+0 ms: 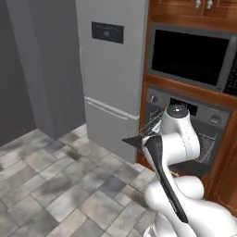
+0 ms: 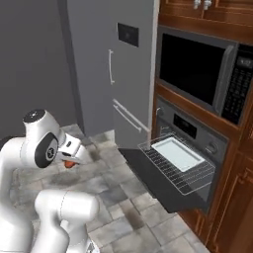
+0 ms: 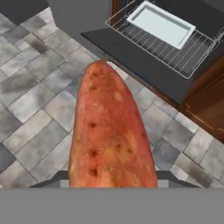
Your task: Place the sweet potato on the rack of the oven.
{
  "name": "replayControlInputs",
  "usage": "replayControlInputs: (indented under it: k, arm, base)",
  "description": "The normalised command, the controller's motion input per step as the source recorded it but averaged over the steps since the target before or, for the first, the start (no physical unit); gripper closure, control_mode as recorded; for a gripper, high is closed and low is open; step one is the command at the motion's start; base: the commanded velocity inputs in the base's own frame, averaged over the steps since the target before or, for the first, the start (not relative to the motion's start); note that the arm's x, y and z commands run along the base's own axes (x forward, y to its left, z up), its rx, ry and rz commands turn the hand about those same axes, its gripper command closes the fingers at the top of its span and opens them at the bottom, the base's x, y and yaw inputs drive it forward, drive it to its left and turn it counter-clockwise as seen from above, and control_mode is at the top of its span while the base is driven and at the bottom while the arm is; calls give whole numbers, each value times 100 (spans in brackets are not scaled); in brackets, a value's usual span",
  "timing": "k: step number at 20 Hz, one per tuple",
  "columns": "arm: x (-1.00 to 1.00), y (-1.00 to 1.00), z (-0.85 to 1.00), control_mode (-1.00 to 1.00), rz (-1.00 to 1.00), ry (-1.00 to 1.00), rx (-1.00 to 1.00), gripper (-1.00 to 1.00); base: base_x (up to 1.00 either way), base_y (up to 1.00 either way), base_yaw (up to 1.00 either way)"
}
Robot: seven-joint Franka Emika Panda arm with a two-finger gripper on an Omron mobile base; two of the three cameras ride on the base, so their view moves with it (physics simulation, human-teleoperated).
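The sweet potato (image 3: 111, 135), an orange-red tuber with dark pits, stands lengthwise between my fingers in the hand view. From the right base view it shows as a small orange bit (image 2: 70, 163) under my gripper (image 2: 73, 158), which is shut on it above the floor, left of the oven (image 2: 197, 129). The oven's dark door (image 2: 148, 173) hangs open and flat. The wire rack (image 2: 190, 179) is pulled out over the door, with a pale tray (image 2: 177, 153) on it. In the hand view the rack (image 3: 148, 43) lies ahead and to the right, well apart from the sweet potato.
A tall grey fridge (image 2: 106, 69) stands left of the oven. A black-windowed microwave (image 2: 197, 69) sits above the oven in wood cabinets. My white arm (image 1: 178, 139) hides much of the oven (image 1: 206, 113) in the left base view. Grey tiled floor (image 2: 113, 188) spreads below.
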Motion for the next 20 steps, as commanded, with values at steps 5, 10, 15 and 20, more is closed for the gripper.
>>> replayControlInputs:
  k: [5, 10, 15, 20]
  arm:
    - [0, 0, 0, 100, 0, 0, 0, 100]
    - [0, 0, 0, 100, 0, 0, 0, 100]
    - [0, 0, 0, 100, 0, 0, 0, 100]
    - [0, 0, 0, 100, 0, 0, 0, 100]
  base:
    - [79, 49, -77]
    - [74, 50, -77]
    - [71, 50, -79]
    - [53, 92, -57]
